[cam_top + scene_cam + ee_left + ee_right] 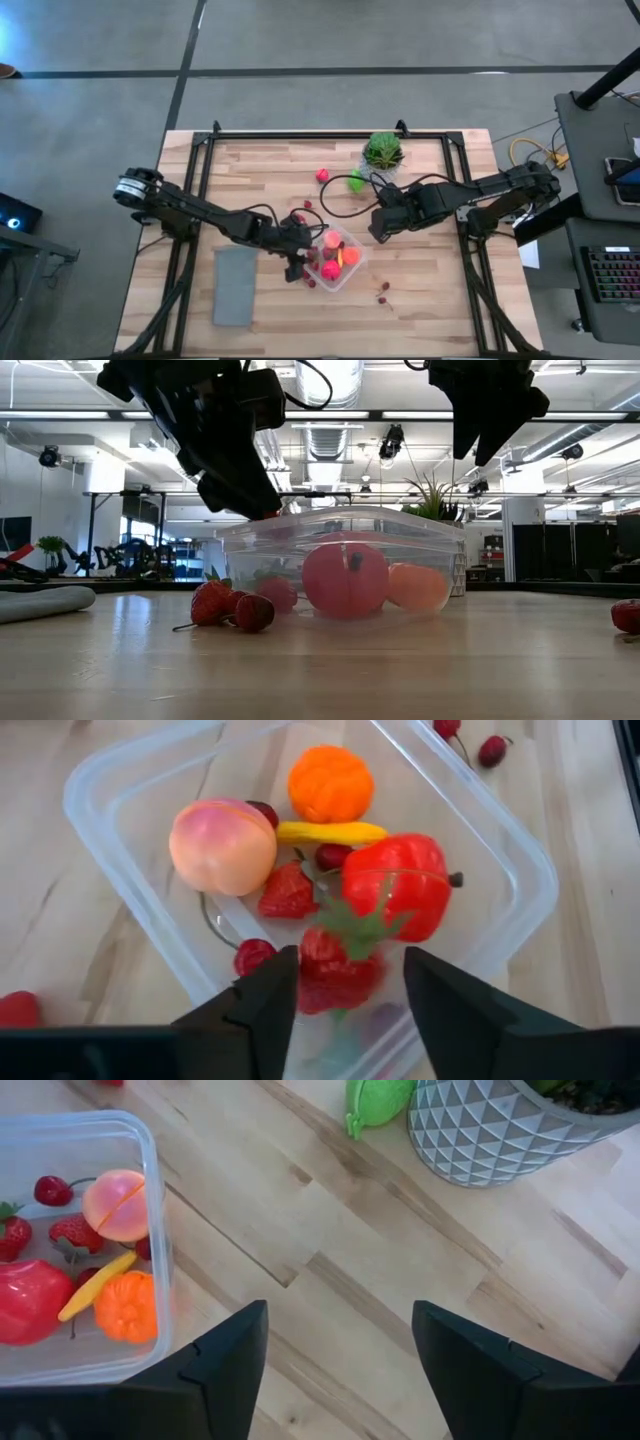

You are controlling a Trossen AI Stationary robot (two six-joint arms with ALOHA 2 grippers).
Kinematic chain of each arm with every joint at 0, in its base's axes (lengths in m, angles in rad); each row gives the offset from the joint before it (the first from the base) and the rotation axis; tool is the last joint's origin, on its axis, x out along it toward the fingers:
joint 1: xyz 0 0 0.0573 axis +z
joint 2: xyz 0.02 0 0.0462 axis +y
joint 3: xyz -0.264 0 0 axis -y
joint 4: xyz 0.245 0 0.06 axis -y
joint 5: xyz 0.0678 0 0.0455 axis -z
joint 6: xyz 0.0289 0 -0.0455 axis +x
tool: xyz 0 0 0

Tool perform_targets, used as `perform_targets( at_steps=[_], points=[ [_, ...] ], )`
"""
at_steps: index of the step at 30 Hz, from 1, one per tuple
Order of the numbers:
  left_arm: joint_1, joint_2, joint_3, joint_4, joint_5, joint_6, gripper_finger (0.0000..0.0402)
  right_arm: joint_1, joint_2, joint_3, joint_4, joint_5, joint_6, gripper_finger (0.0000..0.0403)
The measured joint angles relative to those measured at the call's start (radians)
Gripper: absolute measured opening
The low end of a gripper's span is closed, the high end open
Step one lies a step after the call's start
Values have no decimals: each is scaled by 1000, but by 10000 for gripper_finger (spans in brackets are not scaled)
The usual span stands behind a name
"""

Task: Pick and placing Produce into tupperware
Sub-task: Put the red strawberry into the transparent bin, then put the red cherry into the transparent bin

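Over the tupperware's [505, 850] near rim, the left tool [348, 995] stands parted around a strawberry [335, 970] that could tumble onto the desk [420, 300]; right tool [340, 1350] waits, parted and empty.

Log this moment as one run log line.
left tool: open above strawberry in tupperware | right tool: open, empty, over table | green piece: outside, by pot

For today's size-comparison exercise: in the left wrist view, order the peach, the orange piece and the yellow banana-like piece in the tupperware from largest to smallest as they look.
1. Peach
2. Orange piece, only slightly smaller, so close.
3. Yellow piece, partly hidden.
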Motion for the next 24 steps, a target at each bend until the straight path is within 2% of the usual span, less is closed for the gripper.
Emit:
perform_targets(
  at_steps=[5, 9, 13, 20, 24],
  points=[
    [-1, -1, 0, 3, -4, 0, 227, 0, 0, 0, 0, 0, 0, 244],
    [0, -11, 0, 2, -5, 0, 256, 0, 0, 0, 0, 0, -3, 240],
    [-3, -41, -1, -10, -4, -1, 262, 7, -1, 0, 2, -28, 30, 240],
    [-6, -150, -2, -125, -28, -2, 263, 126, -25, -25, 14, -60, 26, 241],
    [-5, -218, -8, -202, -80, -3, 263, 209, -67, -110, 66, -90, 174, 240]
  ],
)
